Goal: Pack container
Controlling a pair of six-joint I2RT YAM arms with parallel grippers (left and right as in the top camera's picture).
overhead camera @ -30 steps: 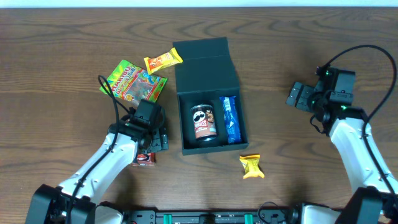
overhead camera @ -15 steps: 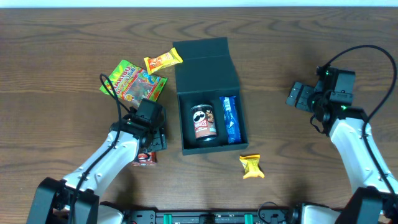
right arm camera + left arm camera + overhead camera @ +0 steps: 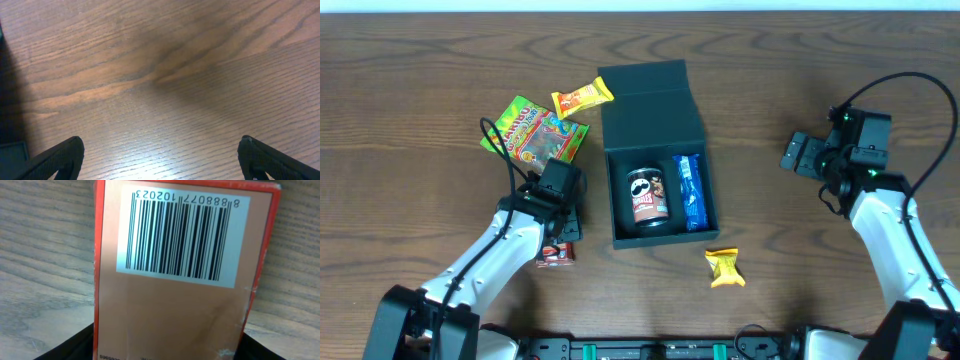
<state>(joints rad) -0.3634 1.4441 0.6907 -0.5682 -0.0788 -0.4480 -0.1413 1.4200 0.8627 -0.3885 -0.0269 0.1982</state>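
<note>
Slightly nearer the small red box (image 3: 175,305) than a second ago, the left gripper (image 3: 560,240) straddles it, fingers at both sides; whether they clamp it I cannot tell. Farther back, the container (image 3: 612,195) lies open, holding a Pringles can (image 3: 647,197) and a blue packet (image 3: 691,192). Off to the side, the right gripper (image 3: 795,155) hovers, jaws wide.

left pincer (image 3: 557,243) narrowed around red carton (image 3: 175,280)

Upside-down barcode number 8 888077 102023 on the orange-red packet (image 3: 175,290), mid-frame; "HARIBO" on the green sweet bag (image 3: 535,135), upper left.
</note>
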